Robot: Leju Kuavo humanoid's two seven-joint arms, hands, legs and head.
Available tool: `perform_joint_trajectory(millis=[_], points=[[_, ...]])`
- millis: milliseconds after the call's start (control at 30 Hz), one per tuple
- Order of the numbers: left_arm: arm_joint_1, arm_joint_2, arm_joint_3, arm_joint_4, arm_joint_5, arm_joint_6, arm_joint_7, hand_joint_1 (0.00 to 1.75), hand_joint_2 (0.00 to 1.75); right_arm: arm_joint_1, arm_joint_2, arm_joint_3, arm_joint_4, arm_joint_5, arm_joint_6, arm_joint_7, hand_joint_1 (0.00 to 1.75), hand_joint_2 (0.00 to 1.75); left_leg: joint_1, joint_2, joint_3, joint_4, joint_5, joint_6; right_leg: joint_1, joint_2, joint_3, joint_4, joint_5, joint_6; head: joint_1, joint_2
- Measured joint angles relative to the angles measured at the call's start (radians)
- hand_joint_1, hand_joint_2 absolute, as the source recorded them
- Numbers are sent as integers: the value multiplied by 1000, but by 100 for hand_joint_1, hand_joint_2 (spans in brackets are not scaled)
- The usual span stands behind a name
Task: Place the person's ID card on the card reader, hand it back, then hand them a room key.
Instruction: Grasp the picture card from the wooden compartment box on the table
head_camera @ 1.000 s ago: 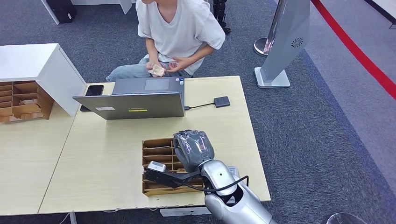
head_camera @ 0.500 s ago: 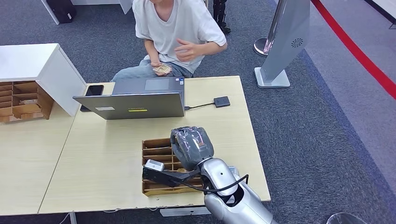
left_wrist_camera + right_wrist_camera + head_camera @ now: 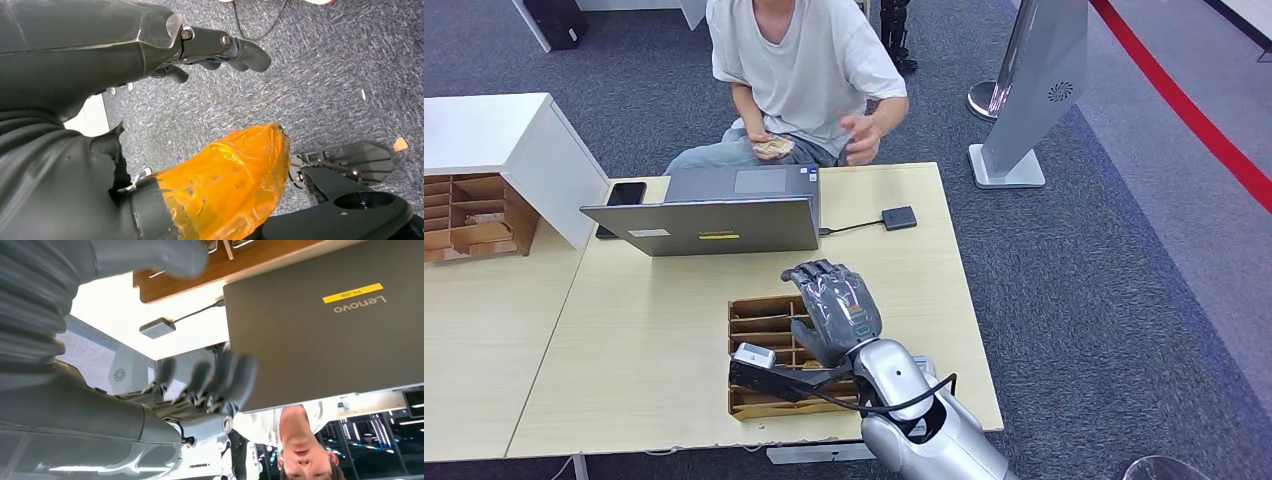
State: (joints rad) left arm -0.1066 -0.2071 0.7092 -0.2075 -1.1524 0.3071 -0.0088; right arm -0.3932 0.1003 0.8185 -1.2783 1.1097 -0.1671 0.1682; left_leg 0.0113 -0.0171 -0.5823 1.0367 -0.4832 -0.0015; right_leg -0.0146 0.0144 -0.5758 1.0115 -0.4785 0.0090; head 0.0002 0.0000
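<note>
Hovering right robot hand, fingers spread

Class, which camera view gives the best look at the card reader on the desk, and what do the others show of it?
The head view: the whole card reader lies on the table right of the laptop, its cable running to the laptop. The right wrist view shows it whole and sharp too, beyond the right hand. The left wrist view looks at the floor.

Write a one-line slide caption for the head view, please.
Robot's right hand raised open above the wooden card tray, facing a seated person behind the laptop.
</note>
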Motion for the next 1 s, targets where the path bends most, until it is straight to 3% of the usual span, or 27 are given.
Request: perform_joint_trajectory(millis=[467,1000], points=[[0,0,-8,0,-2,1,0,0,0,7,0,1,52,-1,-4,8,17,175,0,0,0,0,0,0,0,0,0,0,0,0,0,0],[0,0,-16,0,-3,1,0,0,0,6,0,-6,116,-3,-15,11,43,175,0,0,0,0,0,0,0,0,0,0,0,0,0,0]])
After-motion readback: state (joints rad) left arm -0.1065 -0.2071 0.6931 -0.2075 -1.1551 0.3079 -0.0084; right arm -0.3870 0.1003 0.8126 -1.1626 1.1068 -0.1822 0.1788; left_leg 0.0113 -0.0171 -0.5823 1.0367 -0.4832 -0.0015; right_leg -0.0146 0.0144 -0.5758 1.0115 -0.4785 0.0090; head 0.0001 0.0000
